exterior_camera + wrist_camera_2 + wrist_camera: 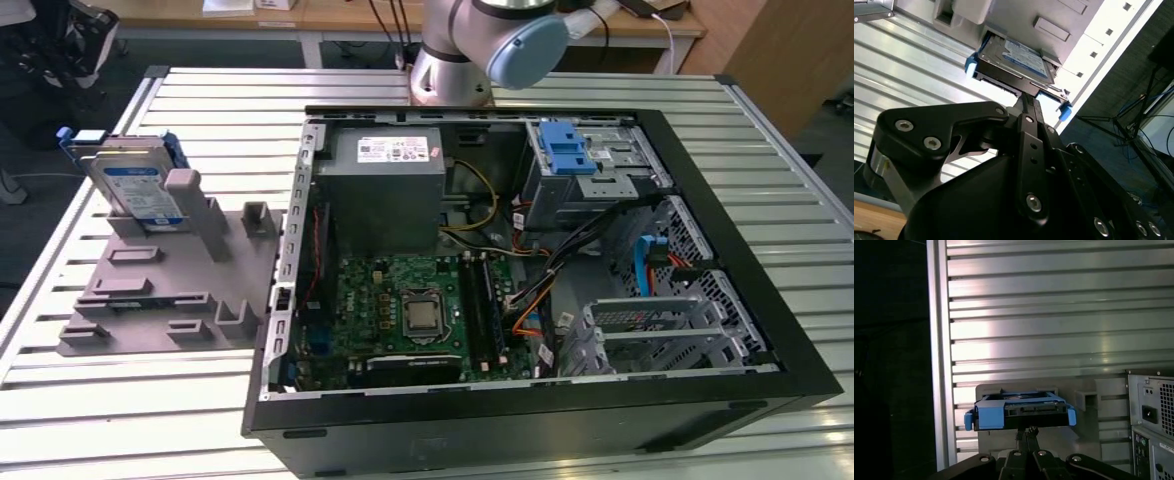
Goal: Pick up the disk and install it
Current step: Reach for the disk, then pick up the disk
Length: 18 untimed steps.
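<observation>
Pincer (1027, 102) looks closed with nothing in it, aimed at the disk (1013, 59), which stands upright in its grey holder (167, 285) on the desk (127, 425); going in closed would likely ram its edge and knock it loose.

1. One disk (138, 190), fitted with blue rails
2. One grey holder block (160, 290)
3. One open computer case (534, 420)
4. One power-supply box (387, 185)
5. One drive cage (594, 170) with one blue latch (566, 152)
6. One motherboard (414, 310)
7. One robot arm (467, 50), bearing one gripper (1027, 431)
</observation>
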Available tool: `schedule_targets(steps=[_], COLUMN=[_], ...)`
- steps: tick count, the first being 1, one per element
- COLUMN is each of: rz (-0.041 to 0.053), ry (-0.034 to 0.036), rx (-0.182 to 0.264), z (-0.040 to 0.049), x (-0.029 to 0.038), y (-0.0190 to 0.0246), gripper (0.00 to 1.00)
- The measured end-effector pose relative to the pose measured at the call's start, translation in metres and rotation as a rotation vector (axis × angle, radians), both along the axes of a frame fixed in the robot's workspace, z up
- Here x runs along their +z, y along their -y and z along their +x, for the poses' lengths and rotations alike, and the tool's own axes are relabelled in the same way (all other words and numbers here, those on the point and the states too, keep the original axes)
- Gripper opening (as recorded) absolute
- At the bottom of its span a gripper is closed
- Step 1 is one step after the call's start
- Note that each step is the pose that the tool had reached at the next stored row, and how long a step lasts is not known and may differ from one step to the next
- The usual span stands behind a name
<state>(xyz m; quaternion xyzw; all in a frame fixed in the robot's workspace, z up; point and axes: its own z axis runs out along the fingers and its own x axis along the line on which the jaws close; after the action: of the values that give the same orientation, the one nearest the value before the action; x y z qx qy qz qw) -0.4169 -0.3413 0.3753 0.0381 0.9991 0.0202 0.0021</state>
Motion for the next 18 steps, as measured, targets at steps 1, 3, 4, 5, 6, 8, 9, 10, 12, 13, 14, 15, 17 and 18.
schedule_targets(steps=[1, 3, 4, 5, 6, 8, 9, 10, 12, 13, 14, 15, 17, 18], rz=[0.0, 0.0, 0.0, 0.0001, 0.0, 0.0, 0.0, 0.0, 0.0, 0.0, 0.0, 0.0, 0.0, 0.0], ry=[0.0, 0.0, 0.0, 0.0001, -0.0001, 0.0, 0.0, 0.0, 0.0, 0.0, 0.0, 0.0, 0.0, -0.0001], rx=[0.0, 0.0, 0.0, 0.0, 0.0, 0.0, 0.0, 0.0, 0.0, 0.0, 0.0, 0.0, 0.0, 0.0], z=[-0.0023, -0.0069, -0.0094, -0.0116, -0.0139, -0.0183, -0.0202, -0.0219, -0.0224, -0.0229, -0.0232, -0.0233, -0.0233, -0.0234], x=[-0.0003, -0.0009, -0.0012, -0.0015, -0.0017, -0.0022, -0.0024, -0.0026, -0.0027, -0.0028, -0.003, -0.0031, -0.0031, -0.0031], y=[-0.0003, -0.001, -0.0014, -0.0018, -0.0022, -0.0029, -0.0031, -0.0033, -0.0032, -0.0032, -0.0033, -0.0033, -0.0033, -0.0033], gripper=[0.11, 0.11, 0.11, 0.11, 0.11, 0.11, 0.11, 0.11, 0.11, 0.11, 0.11, 0.11, 0.11, 0.11])
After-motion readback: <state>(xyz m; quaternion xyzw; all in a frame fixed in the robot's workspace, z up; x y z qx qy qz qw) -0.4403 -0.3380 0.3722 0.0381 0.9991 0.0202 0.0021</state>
